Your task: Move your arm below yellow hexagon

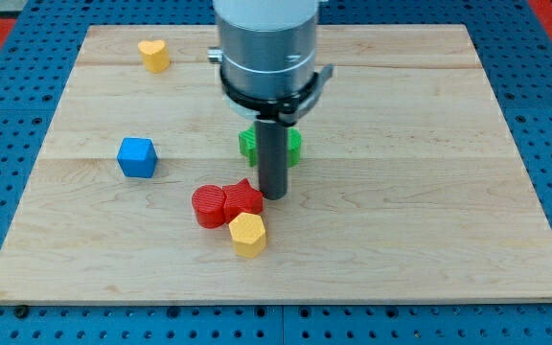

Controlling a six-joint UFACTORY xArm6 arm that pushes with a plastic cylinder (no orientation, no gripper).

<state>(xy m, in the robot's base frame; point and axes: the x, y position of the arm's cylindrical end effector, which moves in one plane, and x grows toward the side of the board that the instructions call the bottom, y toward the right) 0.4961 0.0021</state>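
Observation:
The yellow hexagon [248, 234] lies on the wooden board [429, 192] below the centre, touching a red round block [209, 206] and a red star block [243, 198] just above it. My tip [273, 196] stands right of the red star, close to it, and above and right of the yellow hexagon. The rod partly hides two green blocks [292, 146] behind it.
A blue cube [137, 157] sits at the view's left. A yellow heart-shaped block [154, 55] sits near the top left. The arm's grey body [266, 48] hangs over the top centre. A blue pegboard surrounds the board.

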